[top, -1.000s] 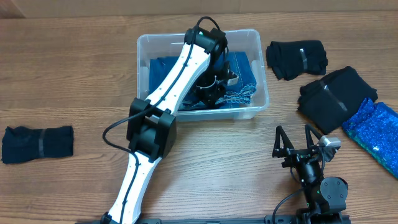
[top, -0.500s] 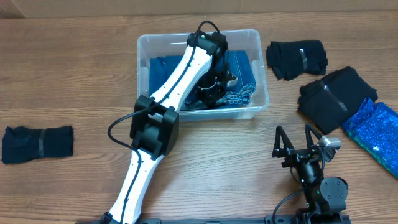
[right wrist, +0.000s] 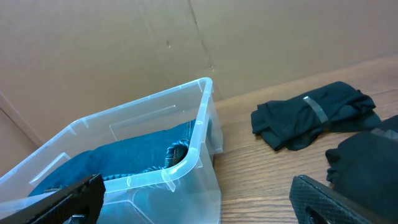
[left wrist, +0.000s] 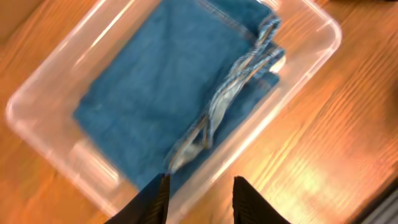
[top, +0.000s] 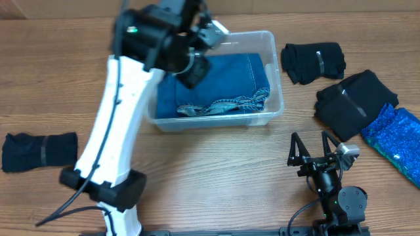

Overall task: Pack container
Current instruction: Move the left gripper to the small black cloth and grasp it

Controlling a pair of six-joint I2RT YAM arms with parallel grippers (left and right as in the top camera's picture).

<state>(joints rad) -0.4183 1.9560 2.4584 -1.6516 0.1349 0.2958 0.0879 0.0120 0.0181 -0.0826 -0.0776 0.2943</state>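
My left gripper (left wrist: 202, 200) is hanging over the container (top: 278, 78), fingers spread, nothing in them. My right gripper (top: 310, 145) is parked near the front of the table (top: 216, 170), also spread and empty. The container sits mid-table toward the back with folded jeans (left wrist: 155, 93) inside.

My worry is the frayed hem (left wrist: 233, 93) bunched along one long wall. Whatever goes in next could snag it or sit lumpy. The bin also looks light, so a sloppy reach for the black bundle (top: 314, 62) just beside it might shove it.
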